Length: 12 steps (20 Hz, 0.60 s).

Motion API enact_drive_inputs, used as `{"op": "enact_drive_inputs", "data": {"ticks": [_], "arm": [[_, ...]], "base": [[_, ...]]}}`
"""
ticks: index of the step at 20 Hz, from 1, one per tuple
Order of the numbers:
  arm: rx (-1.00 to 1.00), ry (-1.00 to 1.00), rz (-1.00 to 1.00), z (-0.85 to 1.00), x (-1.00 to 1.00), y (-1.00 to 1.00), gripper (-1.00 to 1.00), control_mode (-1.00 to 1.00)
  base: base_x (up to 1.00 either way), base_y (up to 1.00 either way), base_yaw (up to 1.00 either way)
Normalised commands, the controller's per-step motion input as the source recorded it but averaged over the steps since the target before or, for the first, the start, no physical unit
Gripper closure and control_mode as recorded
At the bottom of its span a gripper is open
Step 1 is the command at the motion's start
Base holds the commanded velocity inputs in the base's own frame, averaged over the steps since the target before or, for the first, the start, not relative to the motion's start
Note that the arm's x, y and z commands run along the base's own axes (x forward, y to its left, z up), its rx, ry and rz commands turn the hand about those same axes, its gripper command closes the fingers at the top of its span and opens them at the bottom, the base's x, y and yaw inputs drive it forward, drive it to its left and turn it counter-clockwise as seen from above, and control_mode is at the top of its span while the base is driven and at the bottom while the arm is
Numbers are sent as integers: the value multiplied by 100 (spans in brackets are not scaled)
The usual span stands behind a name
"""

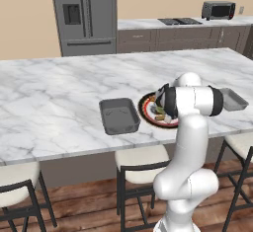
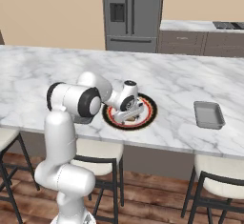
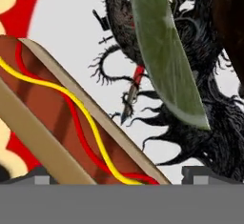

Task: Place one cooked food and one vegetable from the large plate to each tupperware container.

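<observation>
- Large plate (image 2: 148,115): round, flat, dark rim, red-orange ring, white centre with inky black pattern; on counter (image 1: 49,88) of veined white marble, near front edge.
- Tupperware containers: larger tray (image 1: 118,115) just left of plate, smaller tray (image 2: 208,114) well apart on right; both matte dark grey, round-cornered.
- Pincer (image 3: 116,175): low over plate, tips apart, astride hot dog (image 3: 71,123) striped yellow and red.
- Green wedge (image 3: 164,56): smooth, tapering, beside hot dog.

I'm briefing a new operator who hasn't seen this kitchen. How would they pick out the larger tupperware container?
On the marble island counter, find the large plate under the robot's gripper. The larger tupperware container sits just beyond the plate's left edge in the left base view. The smaller container lies apart, on the plate's other side.
</observation>
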Motion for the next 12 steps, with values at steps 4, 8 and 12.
{"op": "enact_drive_inputs", "data": {"ticks": [4, 8, 12], "arm": [[0, 9, 16, -49, -16, 0, 100, -100], [0, 7, 19, -27, -52, 0, 100, -100], [1, 23, 15, -10, -76, 0, 100, -100]], "base": [[0, 0, 0], [0, 0, 0], [0, 0, 0]]}}
